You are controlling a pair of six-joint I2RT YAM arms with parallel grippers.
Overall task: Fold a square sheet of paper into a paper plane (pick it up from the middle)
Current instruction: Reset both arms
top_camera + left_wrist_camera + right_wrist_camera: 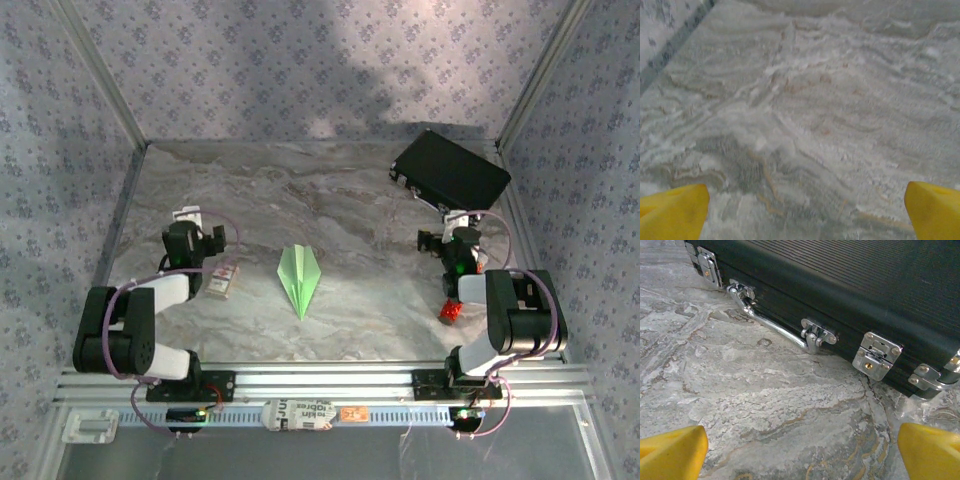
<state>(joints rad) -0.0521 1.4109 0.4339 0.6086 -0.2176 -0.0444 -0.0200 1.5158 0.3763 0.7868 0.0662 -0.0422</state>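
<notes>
Yellow fingertips (672,212) of the left tool (805,215) spread wide over bare marbled surface (805,115), gripping nothing. Same for the right tool (802,452): fully parted, empty, facing the black case (840,285). Between the arms, lying flat mid-surface, the paper plane (300,277): pale green, narrow dart, centre crease, long tip toward the near edge.

Black-white arms (112,335), yellow fingers (672,212)
</notes>
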